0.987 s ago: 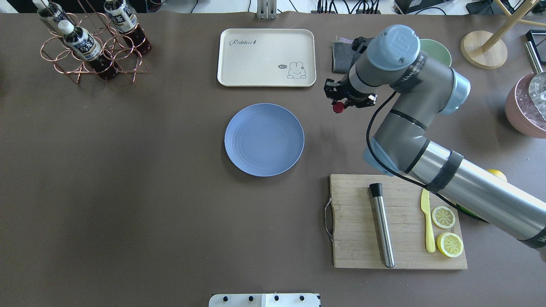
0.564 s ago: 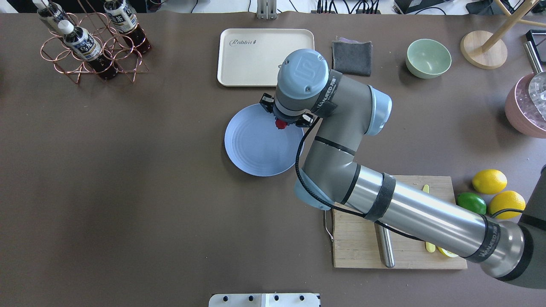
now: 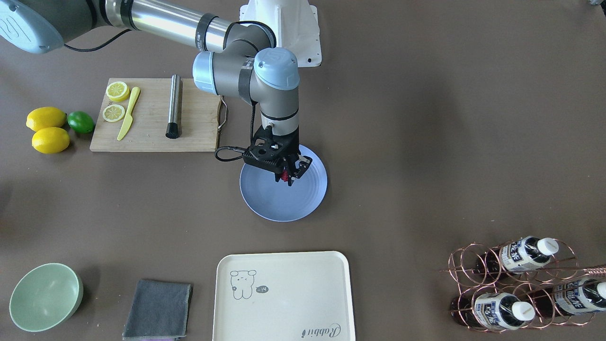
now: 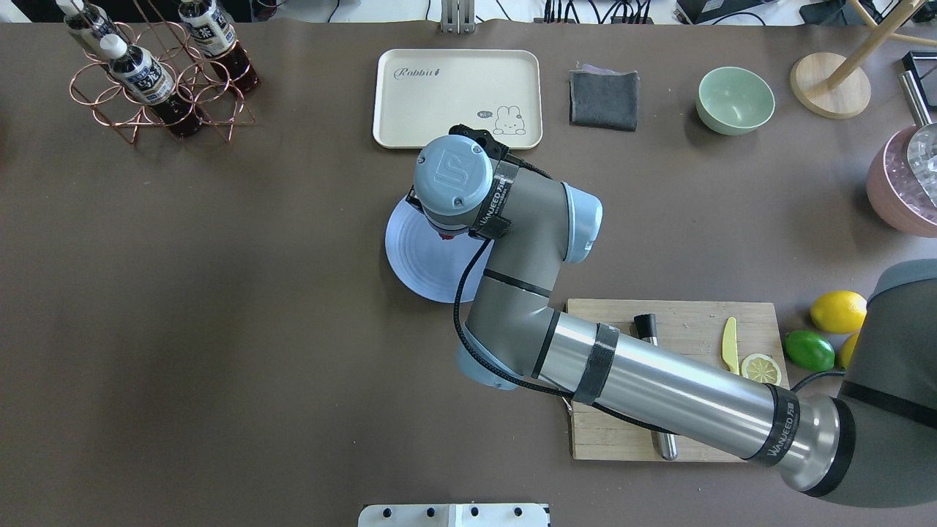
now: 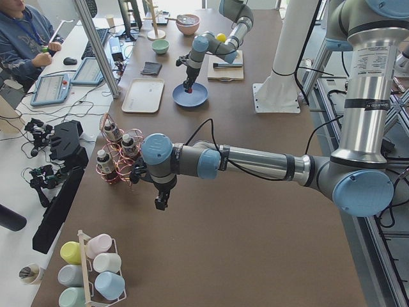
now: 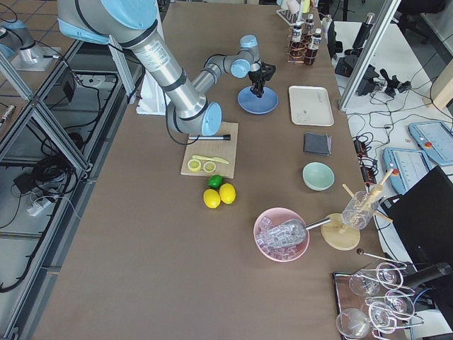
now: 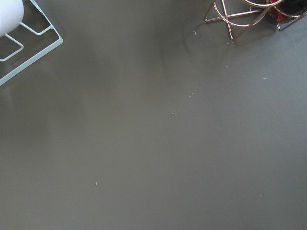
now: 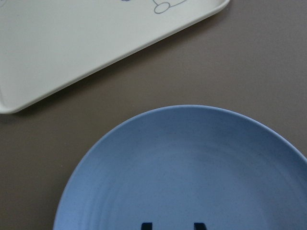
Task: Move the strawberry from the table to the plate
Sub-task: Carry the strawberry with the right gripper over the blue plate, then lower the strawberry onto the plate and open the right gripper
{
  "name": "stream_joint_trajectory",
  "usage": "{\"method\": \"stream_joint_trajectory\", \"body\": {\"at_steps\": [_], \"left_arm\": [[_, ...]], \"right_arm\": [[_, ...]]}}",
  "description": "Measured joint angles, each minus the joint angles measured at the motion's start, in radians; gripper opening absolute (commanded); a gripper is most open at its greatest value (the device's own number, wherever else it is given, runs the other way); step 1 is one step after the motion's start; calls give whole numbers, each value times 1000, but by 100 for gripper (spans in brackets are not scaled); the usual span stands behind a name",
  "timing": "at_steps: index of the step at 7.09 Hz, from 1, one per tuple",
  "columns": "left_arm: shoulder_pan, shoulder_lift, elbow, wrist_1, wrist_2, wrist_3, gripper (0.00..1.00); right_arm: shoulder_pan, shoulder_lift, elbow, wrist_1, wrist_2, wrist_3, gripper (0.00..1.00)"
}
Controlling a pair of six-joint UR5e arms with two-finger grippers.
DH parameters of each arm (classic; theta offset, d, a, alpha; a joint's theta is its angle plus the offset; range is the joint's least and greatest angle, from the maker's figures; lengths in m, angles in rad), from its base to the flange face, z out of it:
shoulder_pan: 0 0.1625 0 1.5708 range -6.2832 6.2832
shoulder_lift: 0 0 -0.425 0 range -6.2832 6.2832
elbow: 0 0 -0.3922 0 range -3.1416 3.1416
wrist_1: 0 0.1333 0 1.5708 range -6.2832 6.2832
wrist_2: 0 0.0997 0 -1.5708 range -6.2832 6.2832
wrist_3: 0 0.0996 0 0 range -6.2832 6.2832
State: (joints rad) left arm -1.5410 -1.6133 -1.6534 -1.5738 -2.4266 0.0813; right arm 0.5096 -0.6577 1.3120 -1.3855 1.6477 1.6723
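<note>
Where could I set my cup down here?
The widest bare table lies left of the plate and below the bottle rack, seen from the top. It is crowded around the cutting board and lemon, and the right gripper holds the strawberry over the plate.

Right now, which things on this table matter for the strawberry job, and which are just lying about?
In the job: strawberry, held in the right gripper over the plate.

Lying about: cutting board, lemons, lime, green bowl, cream tray, grey cloth, bottle rack.
</note>
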Motion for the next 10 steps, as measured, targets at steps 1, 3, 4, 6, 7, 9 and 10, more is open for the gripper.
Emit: {"method": "stream_joint_trajectory", "body": {"at_steps": [1, 3, 4, 6, 7, 9, 10], "left_arm": [[0, 1, 0, 0, 0, 0, 98], [0, 1, 0, -1, 0, 1, 98], [1, 1, 0, -1, 0, 1, 98], [1, 1, -1, -2, 0, 1, 98], [1, 1, -1, -3, -1, 1, 98], [1, 1, 0, -3, -1, 2, 98], [1, 1, 1, -3, -1, 2, 98]], "right_arm": [[0, 2, -18, 16, -4, -2, 0], [-2, -3, -40, 35, -6, -5, 0], [-3, -7, -44, 39, -6, -6, 0], [-7, -15, -51, 41, -6, -13, 81], [-8, -17, -52, 41, -5, -32, 99], [-3, -17, -46, 40, -1, -86, 99], [18, -14, -32, 35, 23, -104, 99]]}}
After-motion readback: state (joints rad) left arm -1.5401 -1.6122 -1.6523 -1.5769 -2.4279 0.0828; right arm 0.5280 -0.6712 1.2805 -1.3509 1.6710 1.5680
